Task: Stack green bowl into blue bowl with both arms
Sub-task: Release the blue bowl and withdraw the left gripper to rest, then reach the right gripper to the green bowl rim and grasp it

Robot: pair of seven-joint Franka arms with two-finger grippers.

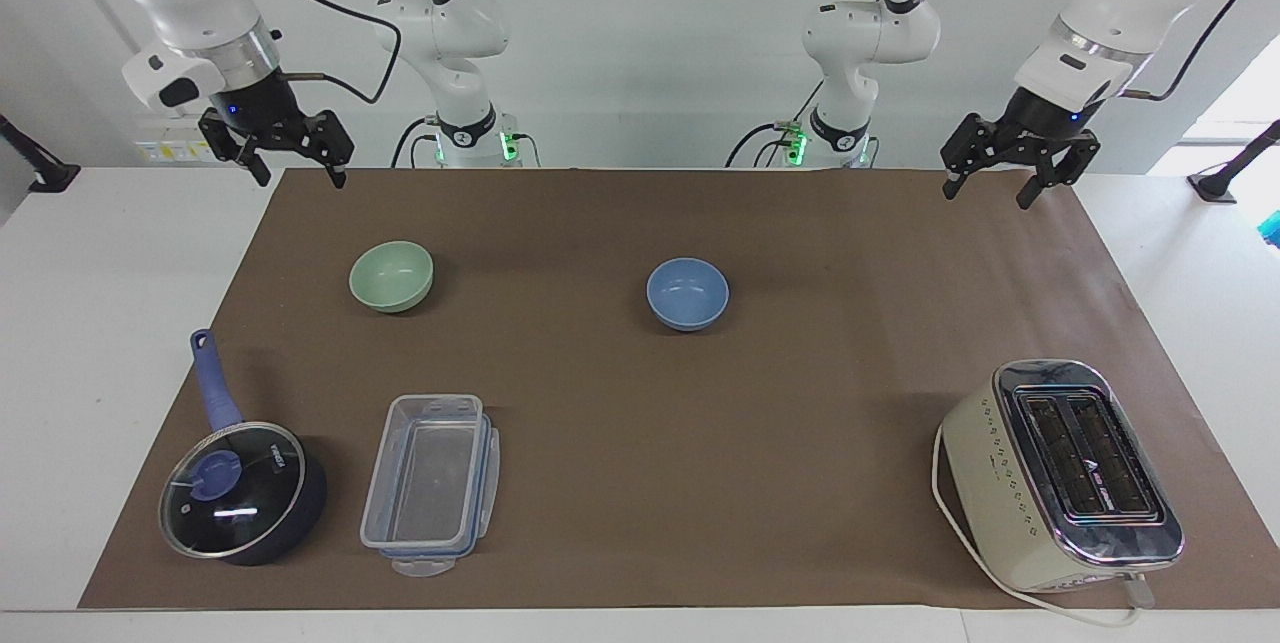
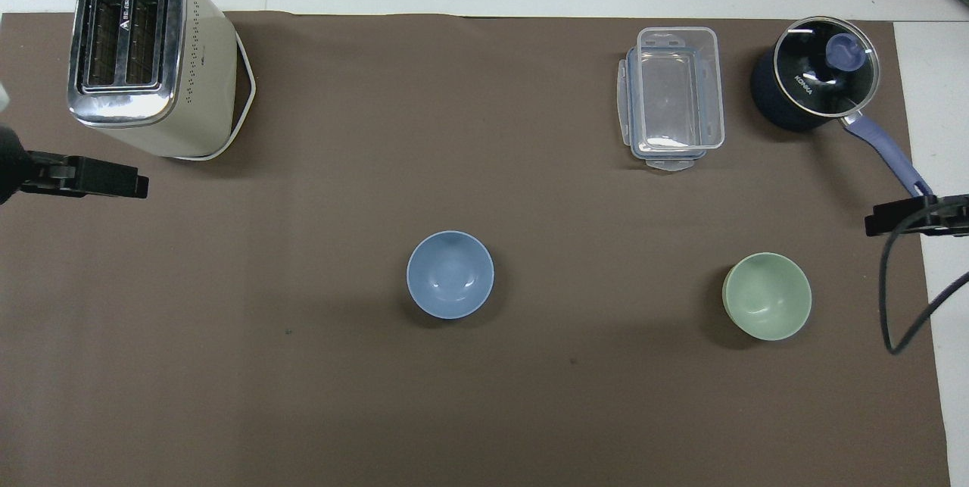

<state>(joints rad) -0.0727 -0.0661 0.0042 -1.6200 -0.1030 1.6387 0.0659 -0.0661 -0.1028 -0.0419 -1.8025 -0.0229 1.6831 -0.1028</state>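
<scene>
The green bowl (image 1: 391,275) (image 2: 767,296) sits upright on the brown mat (image 1: 640,403) toward the right arm's end. The blue bowl (image 1: 687,293) (image 2: 450,275) stands alone near the mat's middle, well apart from the green one. My left gripper (image 1: 987,196) (image 2: 83,176) hangs open and empty in the air over the mat's edge at the left arm's end. My right gripper (image 1: 300,178) (image 2: 908,218) is also raised, open and empty, over the mat's edge at the right arm's end. Neither gripper touches a bowl.
A cream toaster (image 1: 1060,473) (image 2: 144,55) stands farther from the robots at the left arm's end. A lidded saucepan (image 1: 240,488) (image 2: 814,82) with a blue handle and a clear plastic container (image 1: 430,483) (image 2: 674,97) sit farther out than the green bowl.
</scene>
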